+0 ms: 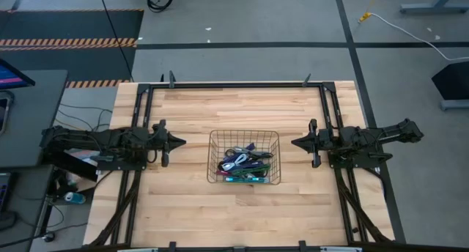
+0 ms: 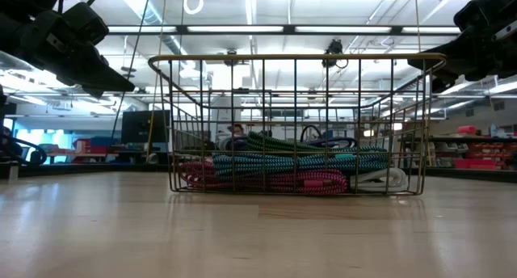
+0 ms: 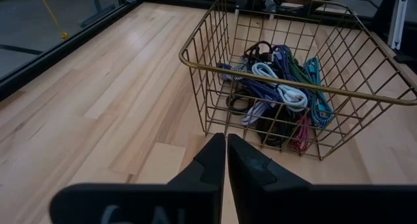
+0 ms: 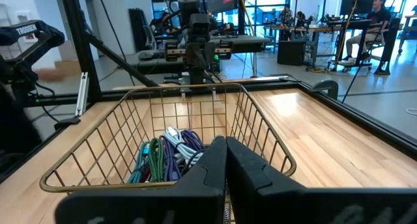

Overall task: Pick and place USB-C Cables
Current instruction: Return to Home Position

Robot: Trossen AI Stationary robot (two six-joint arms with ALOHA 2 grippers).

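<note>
A wire mesh basket [image 1: 244,135] stands at the middle of the wooden table. Inside it lies a heap of USB-C cables [image 1: 244,164] in purple, teal, green, white and maroon [image 2: 283,171], resting on the basket's floor [image 3: 277,97]. My left gripper [image 1: 182,142] hovers shut to the basket's left, above the table, fingers pointing at it [image 3: 226,160]. My right gripper [image 1: 294,143] hovers shut to the basket's right, also pointing at it [image 4: 226,160]. Neither touches anything.
A black metal frame [image 1: 234,84] runs along the table's far edge and sides. Bare wood lies in front of and behind the basket. People sit at desks [image 4: 365,22] in the room beyond the table.
</note>
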